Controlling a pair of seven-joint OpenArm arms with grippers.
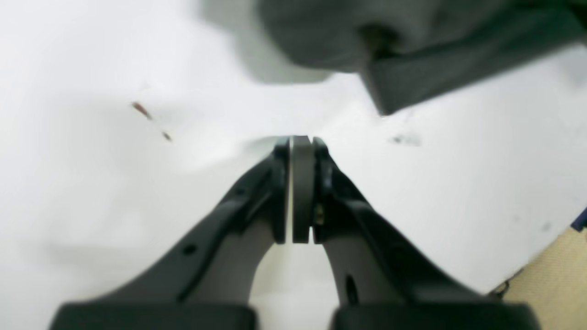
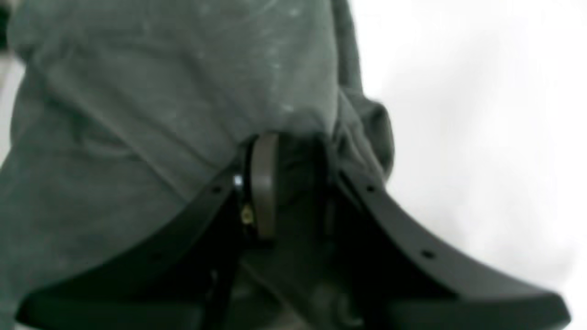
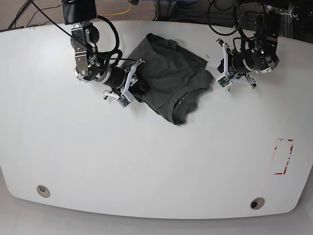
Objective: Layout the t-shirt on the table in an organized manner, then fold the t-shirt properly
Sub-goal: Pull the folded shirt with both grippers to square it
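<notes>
One t-shirt (image 3: 171, 78) out there, a single dark grey bundle up around twelve o'clock on the worktop (image 3: 146, 161). One worktop, white, and that's the lot for surfaces. Two robot arms: the right arm (image 3: 90, 54) at ten o'clock, the left arm (image 3: 257, 51) at two o'clock. Two round grommet holes, one (image 3: 43, 190) at seven o'clock and the other (image 3: 257, 202) at five o'clock. One red tape rectangle (image 3: 283, 156) at four o'clock. Small dark specks on the white show in the left wrist view, too blurred to count.
</notes>
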